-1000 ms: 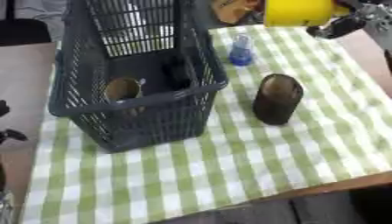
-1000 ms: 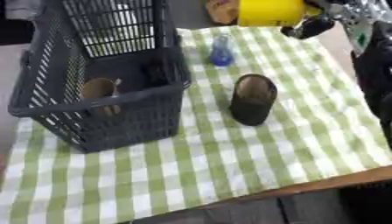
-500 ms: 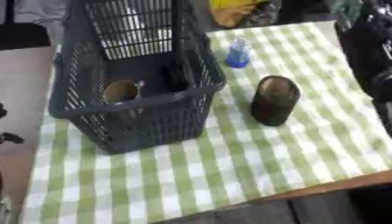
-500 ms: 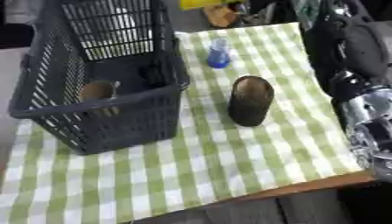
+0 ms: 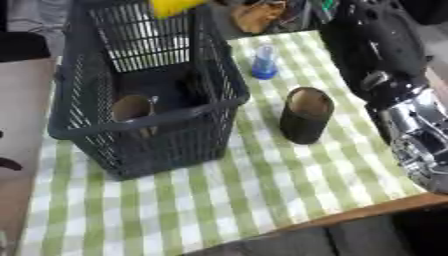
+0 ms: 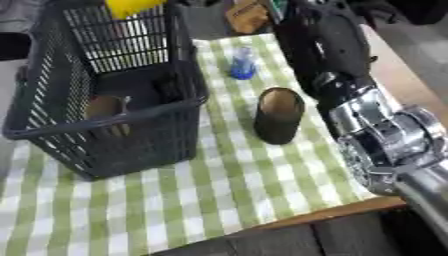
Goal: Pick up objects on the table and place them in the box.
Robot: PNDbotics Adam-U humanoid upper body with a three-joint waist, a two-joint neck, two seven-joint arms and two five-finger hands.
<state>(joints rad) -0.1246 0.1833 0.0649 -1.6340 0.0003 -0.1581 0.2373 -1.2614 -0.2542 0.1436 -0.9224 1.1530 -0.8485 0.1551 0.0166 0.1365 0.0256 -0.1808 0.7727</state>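
A yellow object (image 5: 179, 6) hangs at the top edge, over the far rim of the dark grey basket (image 5: 140, 125). My right hand (image 5: 219, 3) is shut on it and mostly cut off by the top edge. Its black and silver arm (image 6: 367, 115) runs up the right side. In the basket lie a brown cup-like thing (image 5: 131, 107) and a dark thing (image 5: 188, 90). A dark brown cup (image 5: 306, 115) stands on the green checked cloth, right of the basket. A small blue bottle (image 5: 263, 62) stands behind it. A dark bit of my left hand (image 5: 7, 163) shows at the left edge.
The checked cloth (image 5: 262, 190) covers the table, whose front edge runs along the lower right. Bare cloth lies in front of the basket and the cup. A brown thing (image 5: 258, 15) sits beyond the table's far edge.
The yellow object has travelled left, from over the far right corner to above the basket. My right arm has swung in and now fills the right side.
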